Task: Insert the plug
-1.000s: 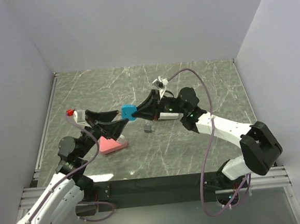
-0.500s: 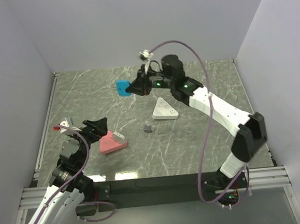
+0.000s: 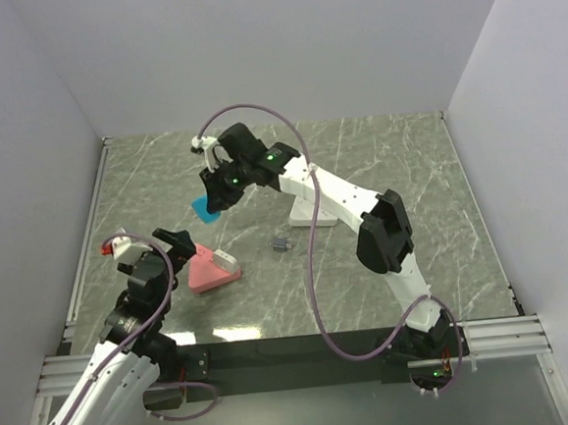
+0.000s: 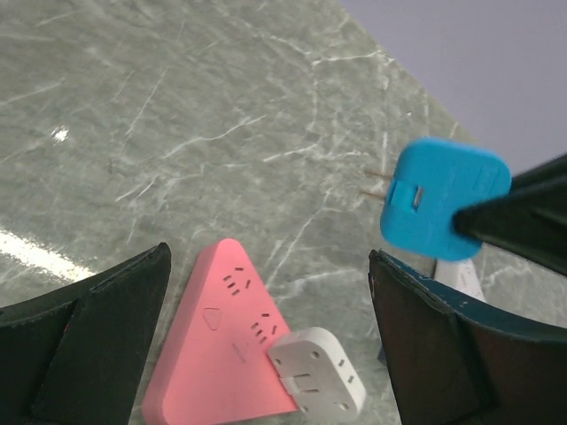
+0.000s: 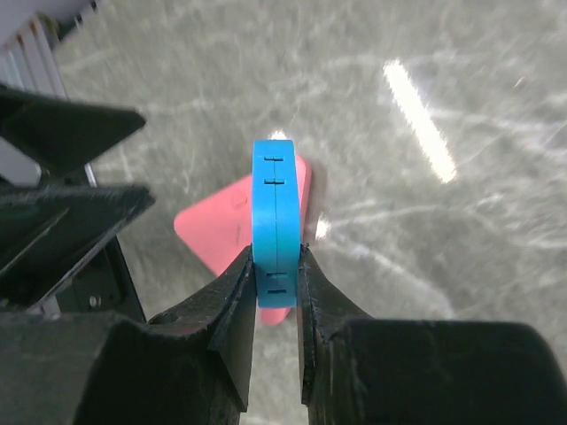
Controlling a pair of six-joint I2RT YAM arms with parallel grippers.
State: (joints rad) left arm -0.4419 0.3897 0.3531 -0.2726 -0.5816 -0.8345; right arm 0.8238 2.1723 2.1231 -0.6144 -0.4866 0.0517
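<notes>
right gripper point(image 3: 214, 200) is seen from the top view pinched on the blue plug point(image 3: 205, 208), which is held over the left part of the counter point(image 3: 409, 173), beyond the pink strip point(image 3: 205, 273) and apart from it. a white plug point(image 3: 225, 261) is seated on the pink strip's right corner. left gripper point(image 3: 173, 246) is found just left of the pink strip, its fingers spread and holding nothing. a white strip point(image 3: 309, 217) lies near the counter's middle, partly hidden by the right arm, and a small grey piece point(image 3: 281, 242) lies between the two strips.

from the left wrist view, the two dark fingers point(image 4: 106, 328) are shown wide apart, with the pink strip and the white plug point(image 4: 314, 385) on the counter between them. the blue plug point(image 4: 443, 199) is seen at upper right, gripped at its right side by a dark fingertip point(image 4: 523, 217). two thin prongs are seen sticking out of its left side. whether it touches the counter cannot be told.

from the right wrist view, the blue plug point(image 5: 275, 195) is shown edge-on, clamped between the two fingers at its lower end. the pink strip point(image 5: 217, 230) is seen behind it, blurred, and the left gripper's fingers are seen at the left edge.
</notes>
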